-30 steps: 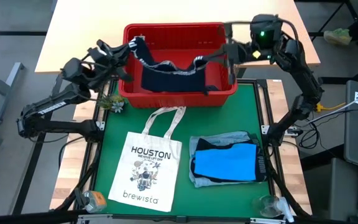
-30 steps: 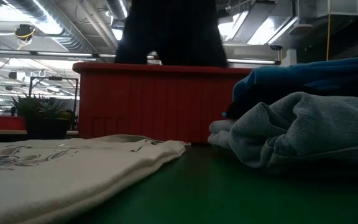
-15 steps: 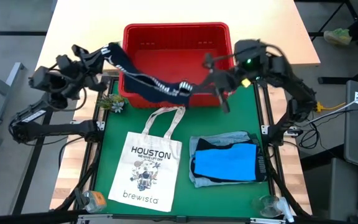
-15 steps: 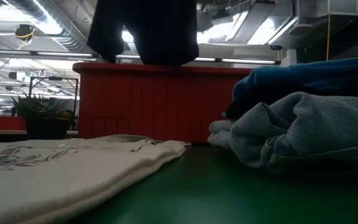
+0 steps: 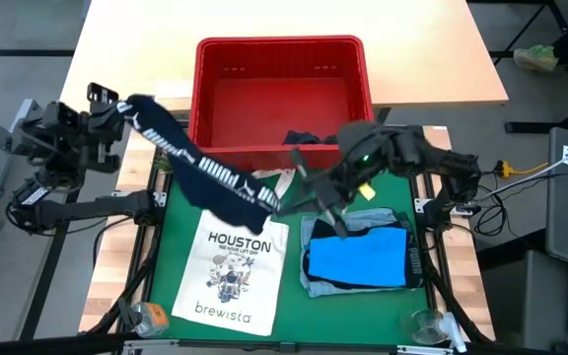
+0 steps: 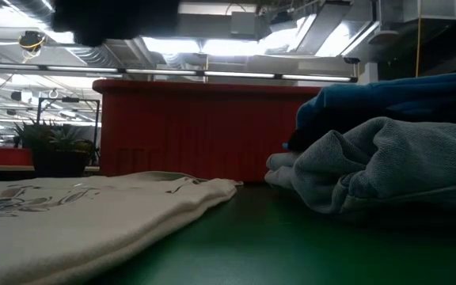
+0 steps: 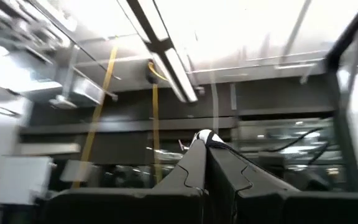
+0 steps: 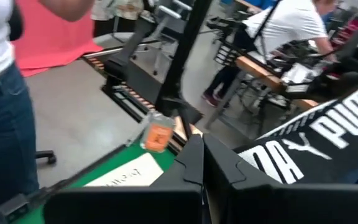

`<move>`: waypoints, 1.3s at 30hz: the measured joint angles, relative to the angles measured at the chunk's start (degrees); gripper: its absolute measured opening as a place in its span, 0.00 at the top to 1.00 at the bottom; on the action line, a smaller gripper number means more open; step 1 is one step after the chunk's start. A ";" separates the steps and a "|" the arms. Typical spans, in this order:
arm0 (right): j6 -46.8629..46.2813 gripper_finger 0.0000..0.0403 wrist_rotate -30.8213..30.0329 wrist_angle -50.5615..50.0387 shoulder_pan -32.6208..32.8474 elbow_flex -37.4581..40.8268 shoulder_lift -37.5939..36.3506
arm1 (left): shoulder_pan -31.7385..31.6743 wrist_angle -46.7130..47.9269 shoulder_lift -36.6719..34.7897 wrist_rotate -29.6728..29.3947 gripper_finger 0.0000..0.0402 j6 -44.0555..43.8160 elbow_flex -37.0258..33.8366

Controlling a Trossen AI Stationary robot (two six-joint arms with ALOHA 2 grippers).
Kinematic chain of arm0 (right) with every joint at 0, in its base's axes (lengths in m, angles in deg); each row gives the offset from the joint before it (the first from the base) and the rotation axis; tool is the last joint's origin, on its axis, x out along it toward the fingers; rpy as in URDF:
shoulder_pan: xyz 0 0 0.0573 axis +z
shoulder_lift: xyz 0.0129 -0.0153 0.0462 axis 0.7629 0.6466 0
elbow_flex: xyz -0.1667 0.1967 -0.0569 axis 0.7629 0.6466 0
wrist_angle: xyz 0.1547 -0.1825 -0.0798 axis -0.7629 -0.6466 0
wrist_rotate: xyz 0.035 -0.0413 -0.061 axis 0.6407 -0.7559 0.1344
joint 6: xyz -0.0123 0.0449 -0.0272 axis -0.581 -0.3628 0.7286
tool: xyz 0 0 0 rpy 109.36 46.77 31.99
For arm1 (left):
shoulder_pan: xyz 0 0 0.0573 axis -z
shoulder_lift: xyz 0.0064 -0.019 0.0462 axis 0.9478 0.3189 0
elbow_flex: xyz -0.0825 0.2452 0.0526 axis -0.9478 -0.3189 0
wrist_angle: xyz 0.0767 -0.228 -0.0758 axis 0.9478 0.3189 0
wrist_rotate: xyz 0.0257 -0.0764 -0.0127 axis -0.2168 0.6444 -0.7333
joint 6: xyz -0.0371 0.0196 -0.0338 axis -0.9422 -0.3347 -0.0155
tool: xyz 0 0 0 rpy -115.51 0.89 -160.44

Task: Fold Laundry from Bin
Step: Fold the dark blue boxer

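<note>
A dark navy garment [image 5: 205, 173] with white PUMA lettering hangs stretched between my two grippers, above the table's left part and the tote bag's handles. My left gripper [image 5: 126, 106] is shut on its far left end. My right gripper [image 5: 286, 193] is shut on its near right end. In the low view the garment [image 6: 109, 16] shows only as a dark mass at the top. The red bin [image 5: 205, 89] stands at the far edge with a small dark piece [image 5: 304, 138] inside. A bright blue garment [image 5: 358, 258] lies folded on a light blue denim one [image 5: 314, 232]. My left gripper pinches the garment's banded end [image 5: 144, 103] between its two fingers, which tip upward. In the left wrist view only a small bit of the cloth [image 7: 204, 137] shows at the fingertips. The cloth is clear of the table and slants down toward the other gripper. My right gripper pinches the garment's other end [image 5: 269, 200] between its two fingers, coming from the table's right. The lettered cloth [image 8: 316, 143] stretches away beside the fingers. That end hangs clear above the tote bag's handles.
The white HOUSTON brewista tote bag [image 5: 230, 266] lies flat at the near left. A small jar [image 5: 151, 316] and a clear glass [image 5: 427, 325] stand at the near corners. The green mat [image 5: 294, 316] shows bare between the tote and the folded stack.
Both grippers have carried the navy garment up out of the bin and toward the table's near left. The left gripper went toward the left edge, the right toward the near edge and left. The garment is now clear of the bin and spread in a slanting band.
</note>
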 joint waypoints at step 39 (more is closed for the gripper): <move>-41.06 1.00 -25.06 38.92 24.14 0.02 26.66 | -0.04 48.37 -16.52 16.09 1.00 -14.00 0.02</move>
